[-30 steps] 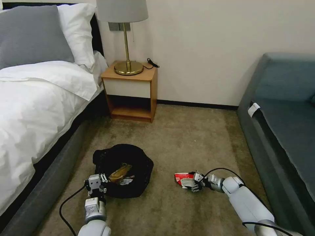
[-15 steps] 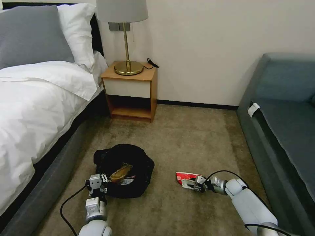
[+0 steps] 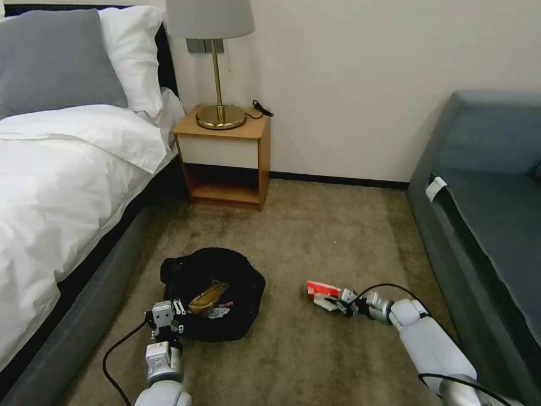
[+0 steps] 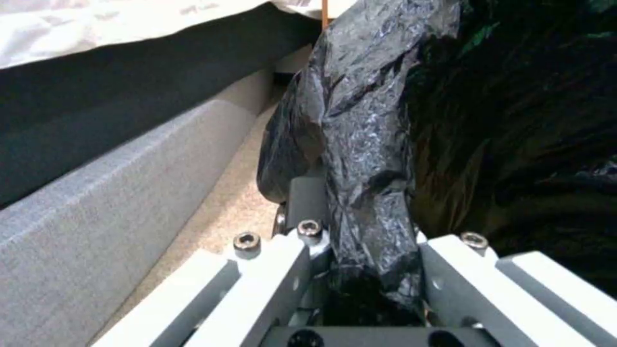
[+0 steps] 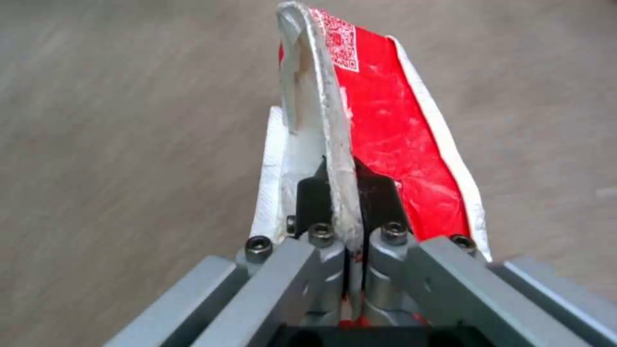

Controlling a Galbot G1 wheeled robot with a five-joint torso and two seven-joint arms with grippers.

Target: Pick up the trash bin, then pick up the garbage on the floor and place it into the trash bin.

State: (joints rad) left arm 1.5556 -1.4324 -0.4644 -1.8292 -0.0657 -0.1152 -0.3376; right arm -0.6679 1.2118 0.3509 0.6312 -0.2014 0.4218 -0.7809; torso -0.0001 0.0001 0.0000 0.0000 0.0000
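Note:
The trash bin point(image 3: 217, 293), wrapped in a crinkled black bag point(image 4: 366, 144), sits low on the carpet beside the bed. Inside it lie a tan scrap point(image 3: 207, 298) and a lighter piece. My left gripper point(image 3: 168, 317) is shut on the bag-covered rim at the bin's near left edge. To the right, my right gripper point(image 3: 341, 301) is shut on the red-and-white packet point(image 3: 323, 290), a piece of the garbage. In the right wrist view its black pads point(image 5: 379, 200) pinch the packet's point(image 5: 385, 135) white folded edge.
A bed point(image 3: 67, 186) with a grey base runs along the left. A wooden nightstand point(image 3: 224, 160) with a brass lamp point(image 3: 217, 67) stands at the wall. A blue-grey sofa point(image 3: 490, 225) lines the right. Open carpet point(image 3: 321, 237) lies between them.
My right gripper has carried the red-and-white packet slightly to the right and farther from me, tilting it more edge-on. The left gripper and the bin have stayed put.

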